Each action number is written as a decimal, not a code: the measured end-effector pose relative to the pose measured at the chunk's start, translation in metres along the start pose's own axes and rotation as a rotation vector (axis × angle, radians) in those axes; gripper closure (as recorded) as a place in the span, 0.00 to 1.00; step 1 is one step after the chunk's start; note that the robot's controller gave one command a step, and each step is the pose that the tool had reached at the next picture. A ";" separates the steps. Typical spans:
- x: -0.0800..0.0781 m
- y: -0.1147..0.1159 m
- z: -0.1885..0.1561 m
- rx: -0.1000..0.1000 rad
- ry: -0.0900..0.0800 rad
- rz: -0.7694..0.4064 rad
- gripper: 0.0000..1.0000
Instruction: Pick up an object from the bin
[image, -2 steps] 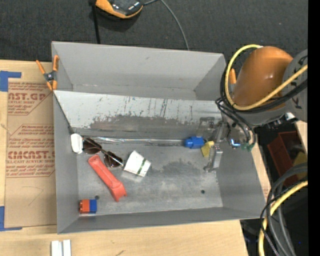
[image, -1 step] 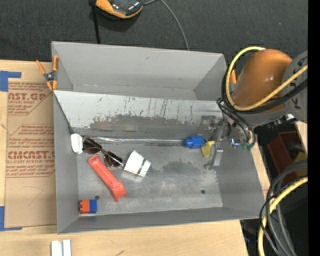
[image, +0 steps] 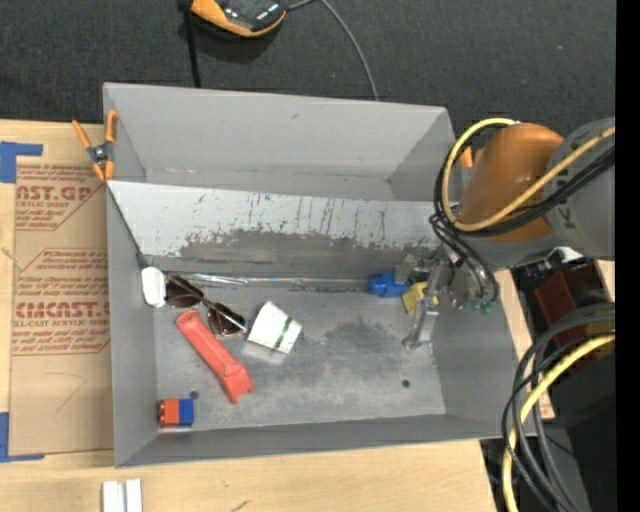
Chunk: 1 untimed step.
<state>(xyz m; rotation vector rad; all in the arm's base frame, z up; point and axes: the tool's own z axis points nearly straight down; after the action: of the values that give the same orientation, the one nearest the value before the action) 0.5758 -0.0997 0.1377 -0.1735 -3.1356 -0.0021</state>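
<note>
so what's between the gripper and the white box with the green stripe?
Nothing: the camera view shows bare bin floor from the gripper to the white box. The small blue thing lies off that line, beside the gripper.

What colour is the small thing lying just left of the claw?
Blue. The small thing shows it plainly in the camera view.

Probably a robotics lab: a grey metal bin (image: 280, 140) stands on a pale wooden tabletop (image: 300, 480). An industrial arm (image: 510, 180) hung with looped yellow and black cables (image: 520, 395) reaches in from the right, and a dark carpet-like floor (image: 500, 50) lies beyond.
</note>
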 end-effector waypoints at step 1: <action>-0.005 -0.006 0.014 0.000 0.001 0.017 0.00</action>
<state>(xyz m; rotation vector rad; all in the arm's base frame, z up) 0.5797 -0.1057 0.1235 -0.1999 -3.1333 -0.0020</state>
